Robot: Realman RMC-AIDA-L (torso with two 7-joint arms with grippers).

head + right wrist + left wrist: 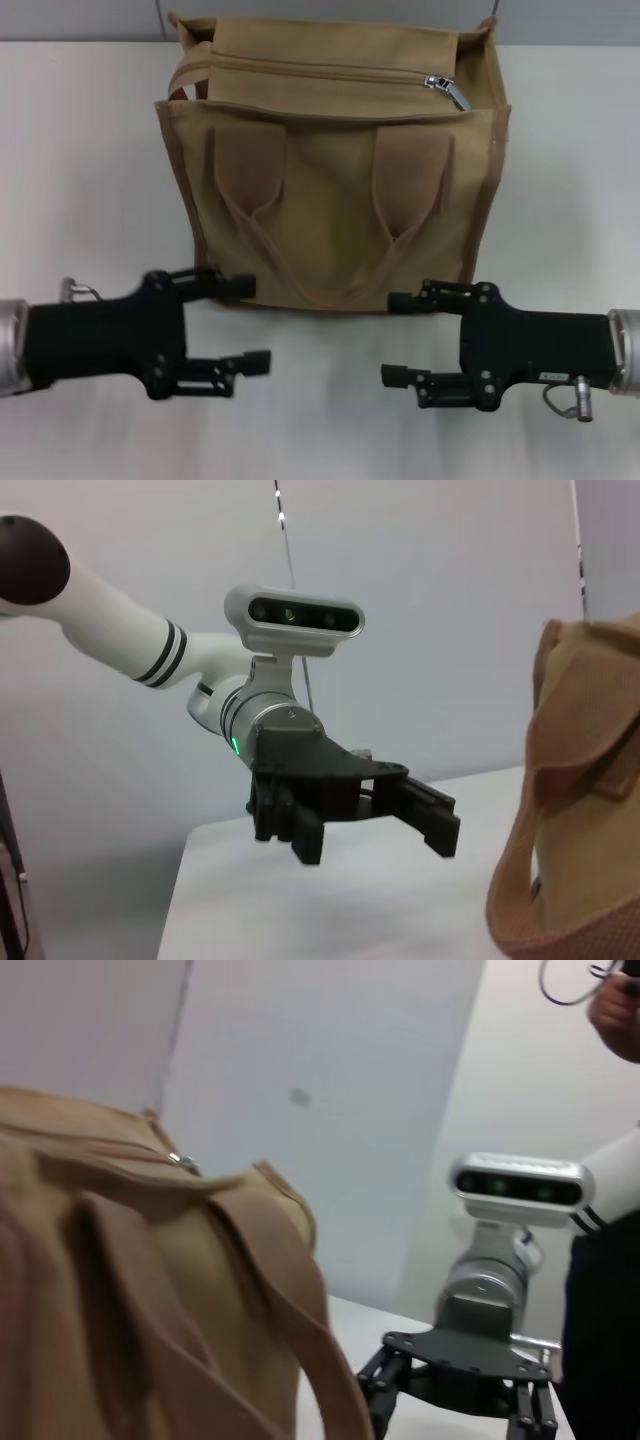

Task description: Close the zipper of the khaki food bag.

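Black left gripper, black right gripper, bolted linkages; silver wrist cuffs; white arm, black bands.

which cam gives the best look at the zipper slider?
Head view: the zipper slider shows from above, at the right end of the zipper atop the khaki food bag. Left wrist view catches only a small silver glint. Right wrist view shows just the bag's edge, no slider.

The khaki food bag fills the centre of the frame – bare tabletop lies open to its left and right. Along the lower edge, the left end effector and right end effector face each other, fingers spread, a clear gap between them
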